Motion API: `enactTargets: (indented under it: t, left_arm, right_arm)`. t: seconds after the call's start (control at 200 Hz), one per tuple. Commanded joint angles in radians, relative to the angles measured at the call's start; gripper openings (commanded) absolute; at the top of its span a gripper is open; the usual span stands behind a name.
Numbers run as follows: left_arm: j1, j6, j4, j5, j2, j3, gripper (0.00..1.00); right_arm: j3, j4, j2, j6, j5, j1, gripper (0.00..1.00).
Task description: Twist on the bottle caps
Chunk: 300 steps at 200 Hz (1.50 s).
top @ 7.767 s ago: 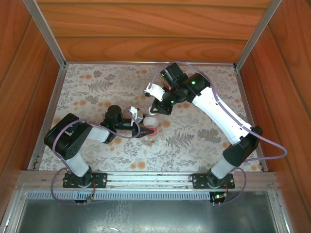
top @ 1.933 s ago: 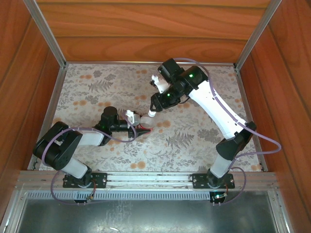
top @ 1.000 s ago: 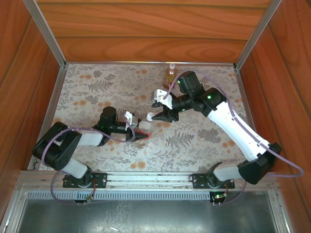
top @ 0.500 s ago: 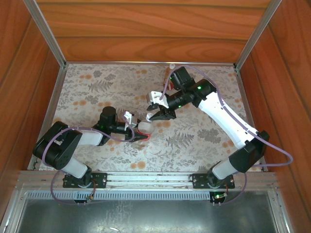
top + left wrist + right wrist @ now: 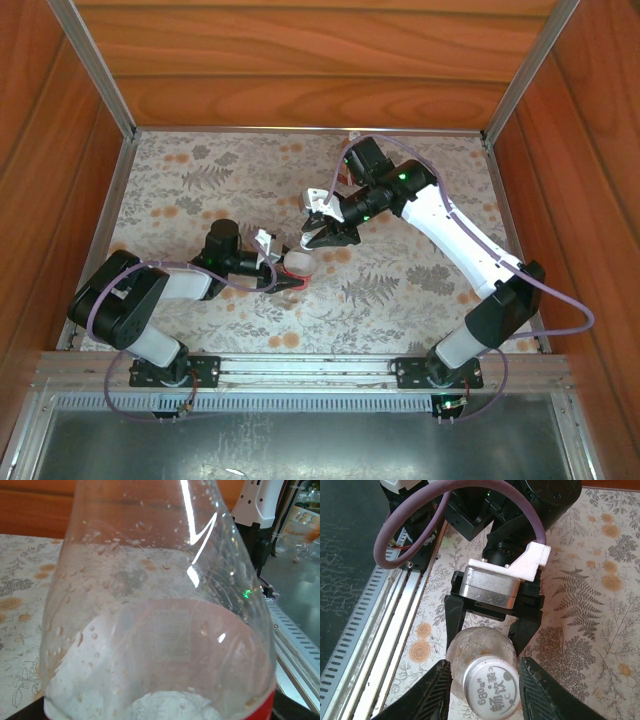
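Beneath both pairs of fingers lies the flower-patterned table [image 5: 170, 190], walled in wood. The clear bottle [image 5: 298, 262] with the red-and-white label stands cap end up between the fingers of the left gripper [image 5: 287, 273]. In the right wrist view, that gripper's [image 5: 487, 641] black fingers [image 5: 454, 620] are pressed against the bottle from both sides, clamping it. In the left wrist view, the bottle's wall [image 5: 160, 605] sits right at the fingers, beaded with droplets, with the red band at the bottom. The right gripper [image 5: 322, 238] hangs directly over the bottle's top. Its fingers [image 5: 436, 695] are apart, one on each side of the whitish cap [image 5: 492, 687]. One finger is at the cap's rim, and a sliver of the bottle shows between the cap and the other. The cap sits on the bottle's neck, its printed top facing up.
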Motion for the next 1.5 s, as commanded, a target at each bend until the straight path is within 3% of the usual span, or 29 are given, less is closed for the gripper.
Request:
enactTargets:
  t: [0.0,0.155,0.95,1.494]
  left_arm:
    - [0.004,0.007,-0.030,0.027,0.008,0.002,0.60]
    - [0.004,0.007,-0.033,0.028,0.010,0.004,0.60]
    - [0.006,0.012,-0.046,0.029,0.006,0.006,0.60]
    - [0.008,0.016,-0.052,0.027,-0.001,0.010,0.60]
  right_arm:
    - [0.025,-0.020,0.011,-0.025,-0.002,-0.008,0.43]
    - [0.021,-0.005,0.013,-0.019,0.003,-0.011,0.46]
    - [0.053,-0.068,0.055,-0.029,0.006,-0.014,0.42]
    - [0.082,-0.112,0.071,-0.024,-0.003,-0.015,0.33]
